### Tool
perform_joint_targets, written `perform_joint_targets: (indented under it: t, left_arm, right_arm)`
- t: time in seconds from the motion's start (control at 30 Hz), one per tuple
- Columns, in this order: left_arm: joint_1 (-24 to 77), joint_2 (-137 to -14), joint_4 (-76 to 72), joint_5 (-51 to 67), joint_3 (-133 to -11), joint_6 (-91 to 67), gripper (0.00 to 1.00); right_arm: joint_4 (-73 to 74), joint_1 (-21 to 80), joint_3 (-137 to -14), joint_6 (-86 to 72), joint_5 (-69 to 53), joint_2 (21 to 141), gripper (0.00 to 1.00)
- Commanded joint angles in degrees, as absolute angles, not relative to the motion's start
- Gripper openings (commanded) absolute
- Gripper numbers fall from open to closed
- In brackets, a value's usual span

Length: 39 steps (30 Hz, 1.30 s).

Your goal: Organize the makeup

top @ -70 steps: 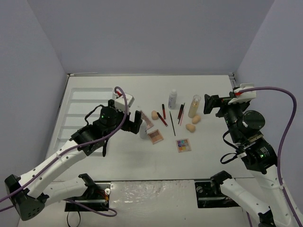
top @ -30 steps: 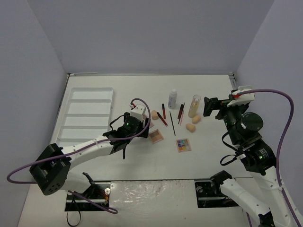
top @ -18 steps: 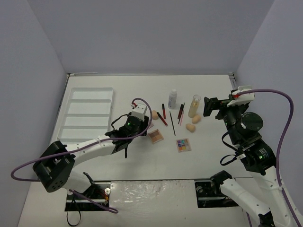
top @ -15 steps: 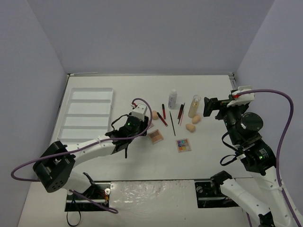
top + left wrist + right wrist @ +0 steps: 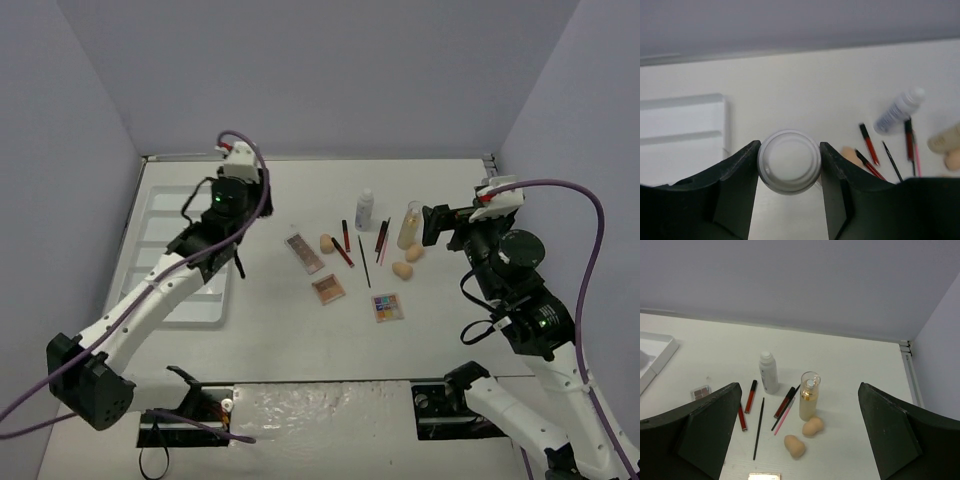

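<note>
Shows left gripper (image 5: 789, 155) clamped on capped bottle (image 5: 789, 166), lifted away from the palettes and now raised just beside the right rim of the tray (image 5: 680, 120). Leaves long palette (image 5: 303, 252) uncovered where the arm lay before. Shows right gripper (image 5: 432, 226) gaping wide, empty, near amber bottle (image 5: 410, 225) and sponges (image 5: 403, 269), shifted slightly leftward.
</note>
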State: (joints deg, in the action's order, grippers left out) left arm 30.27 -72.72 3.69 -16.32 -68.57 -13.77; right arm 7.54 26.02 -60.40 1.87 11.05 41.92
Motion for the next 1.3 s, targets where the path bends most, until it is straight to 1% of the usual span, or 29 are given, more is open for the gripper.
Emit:
perform_joint_targets:
  t: [0.0, 0.17, 0.37, 0.53, 0.77, 1.27]
  left_arm:
    - [16.14, -76.05, 0.73, -12.92, -75.62, -9.68, 0.00]
    - [5.54, -85.02, -2.11, -6.48, -83.76, -8.97, 0.00]
    - [-3.42, -94.60, -3.88, -0.09, -89.66, -10.81, 0.00]
    - [-6.90, -100.69, -5.22, 2.22, -93.00, -11.15, 0.00]
    - [-10.52, -105.67, -8.76, 3.05, -93.63, -10.25, 0.00]
    - [-14.36, -113.65, -15.46, 4.71, -95.26, -10.19, 0.00]
  right_arm:
    - [3.75, 26.37, -60.70, 0.86, 5.31, 45.65, 1.00]
    - [3.69, 26.45, -61.00, 0.53, 1.50, 47.81, 1.00]
    - [3.34, 26.37, -60.99, 0.01, 0.62, 50.18, 1.00]
    - [3.17, 26.36, -60.35, 0.71, 0.89, 51.24, 1.00]
    - [2.67, 26.28, -58.39, 0.03, 1.52, 51.59, 1.00]
    - [2.32, 26.28, -59.15, -2.18, 0.85, 55.46, 1.00]
